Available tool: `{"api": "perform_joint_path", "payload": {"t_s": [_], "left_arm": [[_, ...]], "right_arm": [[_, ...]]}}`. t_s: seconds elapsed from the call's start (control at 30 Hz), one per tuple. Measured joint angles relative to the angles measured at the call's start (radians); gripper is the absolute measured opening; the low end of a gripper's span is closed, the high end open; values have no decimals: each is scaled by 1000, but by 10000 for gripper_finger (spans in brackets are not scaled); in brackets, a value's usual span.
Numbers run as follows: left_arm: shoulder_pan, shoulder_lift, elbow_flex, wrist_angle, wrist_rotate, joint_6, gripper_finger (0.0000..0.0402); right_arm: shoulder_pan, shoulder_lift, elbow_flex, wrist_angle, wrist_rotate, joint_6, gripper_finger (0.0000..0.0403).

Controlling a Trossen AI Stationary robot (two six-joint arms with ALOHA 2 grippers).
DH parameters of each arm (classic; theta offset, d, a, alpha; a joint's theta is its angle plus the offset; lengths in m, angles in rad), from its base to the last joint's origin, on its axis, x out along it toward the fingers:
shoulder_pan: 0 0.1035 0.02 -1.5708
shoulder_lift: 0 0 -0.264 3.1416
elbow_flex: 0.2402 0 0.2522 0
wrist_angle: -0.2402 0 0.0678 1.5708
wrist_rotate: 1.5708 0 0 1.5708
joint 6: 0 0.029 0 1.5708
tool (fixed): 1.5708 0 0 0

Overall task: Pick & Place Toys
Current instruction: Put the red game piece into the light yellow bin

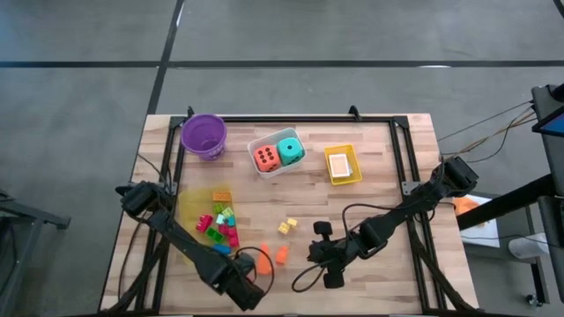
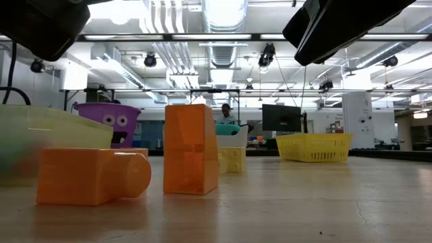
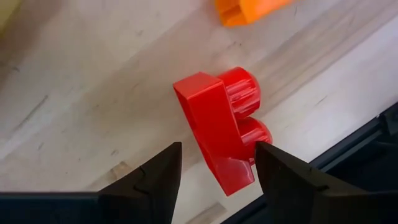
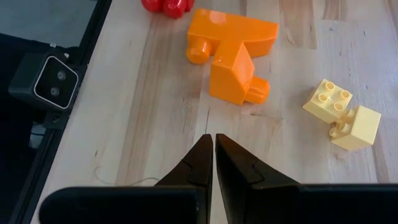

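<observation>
A red block (image 3: 221, 124) lies on the wooden table near its front edge, studs to one side. My left gripper (image 3: 217, 165) (image 1: 258, 267) points down over it, open, one finger on each side. Two orange blocks (image 4: 233, 53) (image 2: 191, 148) sit just beyond; one stands upright and the other (image 2: 94, 175) lies flat. Two pale yellow blocks (image 4: 342, 112) (image 1: 287, 226) rest farther toward the middle. My right gripper (image 4: 214, 140) (image 1: 313, 255) hovers shut to the right of the orange blocks, holding nothing. Several bright blocks (image 1: 222, 224) lie in a translucent yellow tray (image 1: 196, 198). My left gripper straddles the red block from above. One finger (image 3: 280, 180) stands right beside the block's studded side (image 3: 252, 140), and I cannot tell whether it touches. The other finger (image 3: 158, 180) is apart from the block, which rests on the table.
At the back stand a purple bowl (image 1: 204, 135), a white tray (image 1: 261, 141) holding an orange and a teal die, and a yellow tray (image 1: 328, 167) with a card. Black frame rails (image 1: 414, 202) run along the table's sides. Bare wood lies at the middle right.
</observation>
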Motion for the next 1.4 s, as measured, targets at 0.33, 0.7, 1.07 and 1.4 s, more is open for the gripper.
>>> {"api": "perform_joint_path", "payload": {"t_s": [0.33,0.7,1.07,1.4], "left_arm": [[8,1,0,0,-4,-15,199],[9,-7,-2,7,-5,10,200],[10,-8,-2,46,2,70,236],[39,-13,-2,56,3,5,195]], "right_arm": [[0,0,0,0,0,0,19],[0,0,0,0,0,0,19],[0,0,0,0,0,0,19],[0,0,0,0,0,0,19]]}}
